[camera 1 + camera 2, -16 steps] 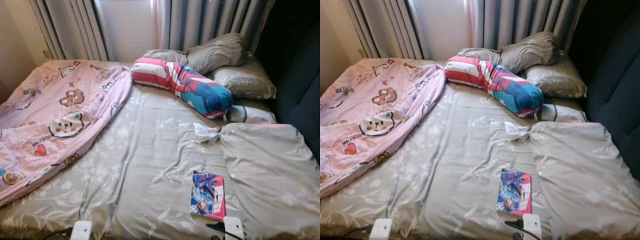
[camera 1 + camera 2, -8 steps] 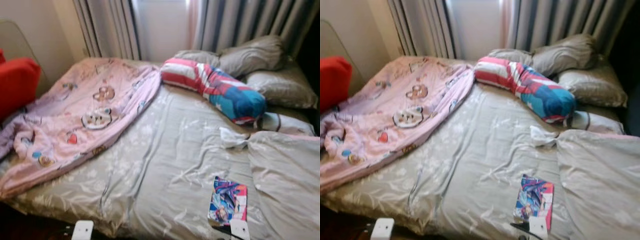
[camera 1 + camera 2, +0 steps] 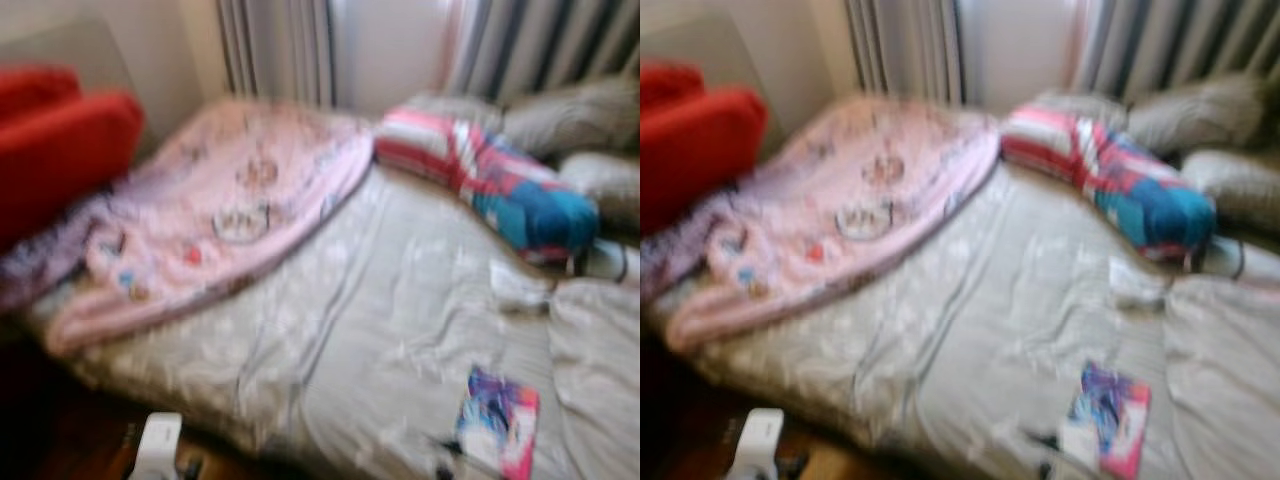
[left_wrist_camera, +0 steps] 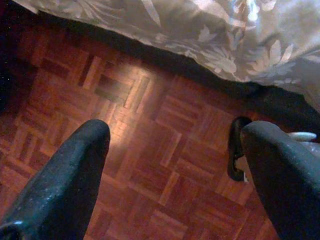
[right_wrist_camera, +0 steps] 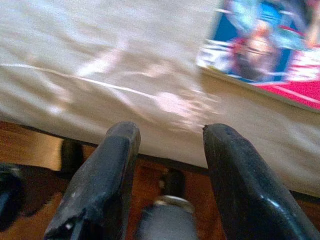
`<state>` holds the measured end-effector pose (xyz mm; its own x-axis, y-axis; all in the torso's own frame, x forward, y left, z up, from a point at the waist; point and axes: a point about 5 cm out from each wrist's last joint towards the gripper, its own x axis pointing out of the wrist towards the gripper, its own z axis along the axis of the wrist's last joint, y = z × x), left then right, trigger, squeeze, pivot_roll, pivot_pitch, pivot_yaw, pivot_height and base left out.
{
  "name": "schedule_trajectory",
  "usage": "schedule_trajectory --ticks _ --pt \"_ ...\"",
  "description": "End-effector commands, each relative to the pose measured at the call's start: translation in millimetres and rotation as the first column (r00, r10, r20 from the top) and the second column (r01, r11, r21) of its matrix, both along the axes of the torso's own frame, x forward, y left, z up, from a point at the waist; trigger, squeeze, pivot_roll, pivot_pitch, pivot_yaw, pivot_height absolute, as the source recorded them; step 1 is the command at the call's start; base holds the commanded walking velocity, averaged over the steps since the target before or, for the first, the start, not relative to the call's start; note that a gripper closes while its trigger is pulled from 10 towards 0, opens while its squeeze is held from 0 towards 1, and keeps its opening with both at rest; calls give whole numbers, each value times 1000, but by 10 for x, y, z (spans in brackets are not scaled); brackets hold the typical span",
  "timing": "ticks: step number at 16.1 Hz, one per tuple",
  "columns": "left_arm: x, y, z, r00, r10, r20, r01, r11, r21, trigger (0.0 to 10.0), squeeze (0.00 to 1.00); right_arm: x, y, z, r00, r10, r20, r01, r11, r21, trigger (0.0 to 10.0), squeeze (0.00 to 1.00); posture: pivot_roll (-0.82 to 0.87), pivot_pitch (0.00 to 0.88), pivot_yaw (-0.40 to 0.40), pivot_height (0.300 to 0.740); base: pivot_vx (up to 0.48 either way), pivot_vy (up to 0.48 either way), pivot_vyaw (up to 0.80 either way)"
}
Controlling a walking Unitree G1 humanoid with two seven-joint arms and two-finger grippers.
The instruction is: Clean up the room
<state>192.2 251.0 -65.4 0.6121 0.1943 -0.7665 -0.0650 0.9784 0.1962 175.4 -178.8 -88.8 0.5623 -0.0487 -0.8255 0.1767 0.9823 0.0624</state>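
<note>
The right gripper [image 5: 170, 150], jaws parted and empty, hangs just short of what looks like a book [image 5: 270, 55]; the left gripper [image 4: 175, 170] gapes wide over parquet floor [image 4: 150, 150].

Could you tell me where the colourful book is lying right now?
The colourful book lies flat on the grey bedsheet near the bed's front edge, on the robot's right side, just ahead of the right gripper.

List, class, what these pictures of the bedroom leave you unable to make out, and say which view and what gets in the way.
1. Prints on the pink blanket: motion blur in both eye views.
2. Cover of the book: blurred, cut by the right wrist view's edge.
3. Dark object on the floor: partly behind a finger of the left pincer.
4. Grey pillows: blurred, cut by the eye views' right edge.
5. Red seat: cut off at left.
</note>
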Motion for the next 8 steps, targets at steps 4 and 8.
schedule_trajectory --ticks 4,8 --pt "100 -136 9 1000 12 10 -12 1000 -19 10000 0 -23 -52 -6 1000 -21 -10 21 1000 -1 10000 0 166 53 9 740 0 226 0" --pt "60 -85 2 1000 18 4 -18 1000 -17 10000 0 -39 -52 -13 1000 -23 -11 23 1000 -2 10000 0 167 60 7 740 0 120 0"
